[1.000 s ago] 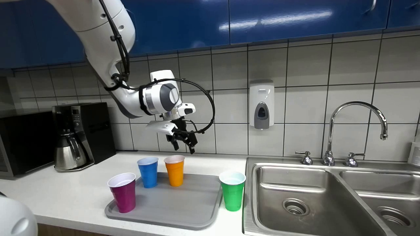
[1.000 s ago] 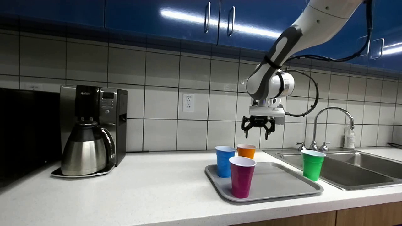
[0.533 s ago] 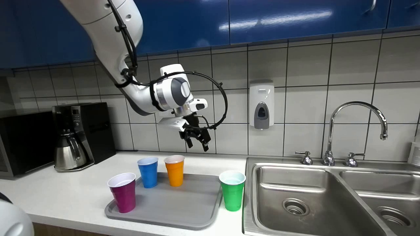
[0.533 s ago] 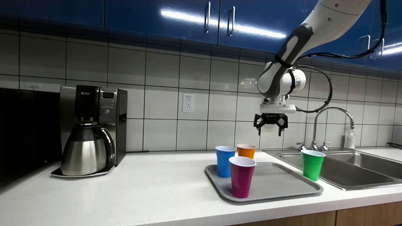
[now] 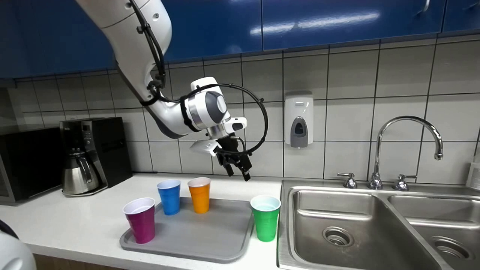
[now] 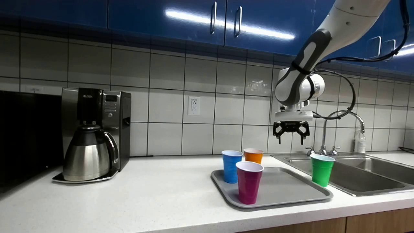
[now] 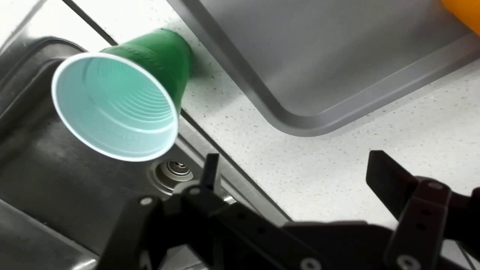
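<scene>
My gripper (image 5: 238, 174) is black, open and empty, high above the counter in both exterior views (image 6: 291, 141). In the wrist view its fingers (image 7: 294, 159) stand wide apart over bare counter and the sink edge. A green cup (image 5: 266, 221) stands upright between tray and sink; it is nearest to the gripper and shows at upper left in the wrist view (image 7: 165, 63). A grey tray (image 5: 202, 240) holds an orange cup (image 5: 200, 197), a blue cup (image 5: 170, 198) and a purple cup (image 5: 142, 225), all upright. In the wrist view only the orange cup's edge (image 7: 465, 13) shows.
A steel sink (image 5: 287, 225) with a tall faucet (image 5: 408, 119) lies beside the green cup. A soap dispenser (image 5: 299, 120) hangs on the tiled wall. A coffee maker (image 6: 113, 106) stands at the counter's far left. Blue cabinets (image 6: 161, 19) hang above the arm.
The gripper has moved toward the sink side, away from above the orange cup, rising a little and then dropping slightly. It stays open. The cups and tray have not moved.
</scene>
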Controlling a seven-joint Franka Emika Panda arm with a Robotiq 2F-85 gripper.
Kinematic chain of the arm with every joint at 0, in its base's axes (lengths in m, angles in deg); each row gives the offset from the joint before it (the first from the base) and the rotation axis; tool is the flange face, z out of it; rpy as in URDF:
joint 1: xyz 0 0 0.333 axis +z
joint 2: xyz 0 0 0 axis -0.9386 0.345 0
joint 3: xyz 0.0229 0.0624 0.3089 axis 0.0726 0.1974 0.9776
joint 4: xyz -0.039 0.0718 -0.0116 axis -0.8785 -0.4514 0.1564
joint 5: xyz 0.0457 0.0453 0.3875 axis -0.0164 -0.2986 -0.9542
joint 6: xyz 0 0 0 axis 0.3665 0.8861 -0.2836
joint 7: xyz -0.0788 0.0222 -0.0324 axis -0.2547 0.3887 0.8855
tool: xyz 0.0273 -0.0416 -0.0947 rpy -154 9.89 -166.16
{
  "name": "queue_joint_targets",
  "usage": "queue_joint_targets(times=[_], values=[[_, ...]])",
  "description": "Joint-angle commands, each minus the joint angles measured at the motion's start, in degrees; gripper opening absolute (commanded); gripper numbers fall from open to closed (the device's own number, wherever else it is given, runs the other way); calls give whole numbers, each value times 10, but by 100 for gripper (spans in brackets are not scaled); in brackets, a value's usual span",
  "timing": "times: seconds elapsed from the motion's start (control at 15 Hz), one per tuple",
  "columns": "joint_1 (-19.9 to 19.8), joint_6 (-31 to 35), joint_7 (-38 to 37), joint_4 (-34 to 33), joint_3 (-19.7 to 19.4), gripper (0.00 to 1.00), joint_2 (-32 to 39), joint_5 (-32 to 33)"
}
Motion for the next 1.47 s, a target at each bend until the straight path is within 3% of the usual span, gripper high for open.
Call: queue_joint_targets(times=[0.0,0.67,1.4], values=[[-12,-17,-56,22,-3,100,-20,30],[-32,-19,-122,35,-18,100,-21,40],[-48,-22,-128,24,-23,100,11,27]])
